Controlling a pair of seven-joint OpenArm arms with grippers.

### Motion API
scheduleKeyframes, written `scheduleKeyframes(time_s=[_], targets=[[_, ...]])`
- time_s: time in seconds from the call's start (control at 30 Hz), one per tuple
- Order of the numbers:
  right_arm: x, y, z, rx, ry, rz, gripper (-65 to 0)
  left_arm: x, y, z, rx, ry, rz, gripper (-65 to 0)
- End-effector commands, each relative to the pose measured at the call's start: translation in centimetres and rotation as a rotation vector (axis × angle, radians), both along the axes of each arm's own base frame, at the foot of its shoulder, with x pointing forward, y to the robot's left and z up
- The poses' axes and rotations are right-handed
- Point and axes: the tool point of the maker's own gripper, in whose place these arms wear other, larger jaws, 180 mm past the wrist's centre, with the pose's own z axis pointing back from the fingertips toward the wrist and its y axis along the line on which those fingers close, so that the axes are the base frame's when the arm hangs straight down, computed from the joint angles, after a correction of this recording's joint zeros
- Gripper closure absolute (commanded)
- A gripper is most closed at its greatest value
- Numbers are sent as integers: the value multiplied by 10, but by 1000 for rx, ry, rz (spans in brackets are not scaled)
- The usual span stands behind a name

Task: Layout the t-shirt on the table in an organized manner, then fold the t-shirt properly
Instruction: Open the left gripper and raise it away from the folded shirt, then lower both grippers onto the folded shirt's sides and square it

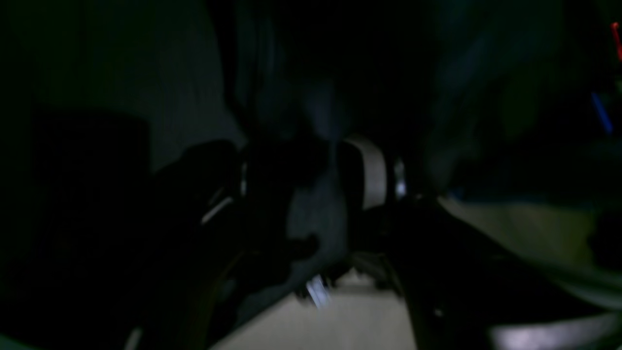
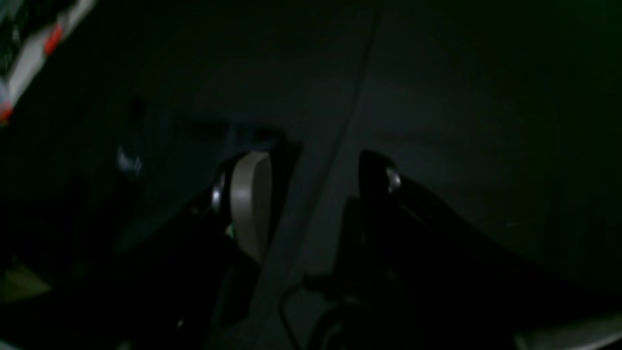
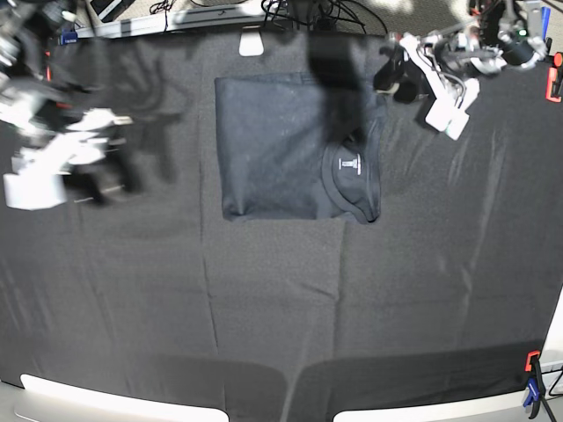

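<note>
Shirt [image 3: 295, 149]: lies folded into a compact near-square on the table [image 3: 264, 316], in the far middle of the base view, collar and white neck label facing up at its right-hand end.
Shirt axis: the packet is close to square, so no clear long axis; its edges run roughly parallel to the table edges, and the collar end points toward the left arm's side.
Left gripper [image 3: 398, 81]: raised at the far right of the base view, just beside the shirt's far right corner, apart from the cloth.
Left gripper state: its wrist view is dark and smeared; a pale pad [image 1: 371, 172] shows with grey cloth or tablecloth beside it, but I cannot tell whether the jaws are spread or pressed together.
Right gripper [image 3: 110, 180]: well apart from the shirt, over bare tablecloth at the left of the base view.
Right gripper state: jaws spread, a plain gap between pale pad [image 2: 250, 204] and dark finger [image 2: 374, 175], nothing between them.
Nearer arm: the left, by a wide margin; the shirt lies toward table centre from it.
Task standing: folding appears finished or nearly so; judged from the tidy outline only.
Coming move: probably both arms moving in over the shirt, the left arm to the collar end and the right arm to the shirt's left side.
</note>
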Motion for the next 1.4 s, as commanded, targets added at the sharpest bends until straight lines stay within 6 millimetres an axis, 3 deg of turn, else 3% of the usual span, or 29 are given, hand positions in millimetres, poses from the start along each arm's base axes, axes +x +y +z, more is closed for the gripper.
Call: scheduleKeyframes(time_s=[0.0, 0.13, 0.23, 0.4, 0.6, 0.73, 0.9, 1.1, 1.23, 1.37], targets=[[9, 10, 16, 6, -84, 41, -274, 6, -3, 17, -15, -62, -9, -199], [27, 44, 18, -39, -123, 133, -122, 5, -10, 36, -29, -109, -27, -74], [40, 65, 10, -63, -137, 182, 0, -14, -20, 35, -78, -84, -75, 0], [72, 93, -9, -50, -107, 262, 0, -45, -31, 25, -109, -8, -107, 0], [100, 109, -66, -104, 68, 323, 0, -54, -58, 19, -138, -14, -159, 0], [102, 111, -99, -91, 177, 334, 0, -58, -69, -3, -131, 12, -176, 0], [99, 100, -124, -122, 249, 312, 0, -44, -73, -33, -157, 81, -128, 0], [94, 97, -131, -138, 245, 313, 0, -16, -77, -56, -182, 108, -101, 0], [93, 95, -134, -153, 243, 308, 0, -4, -68, -78, -111, 137, -101, 0], [91, 93, -136, -172, 251, 305, 0, 14, -47, -108, -9, 181, 5, 0]])
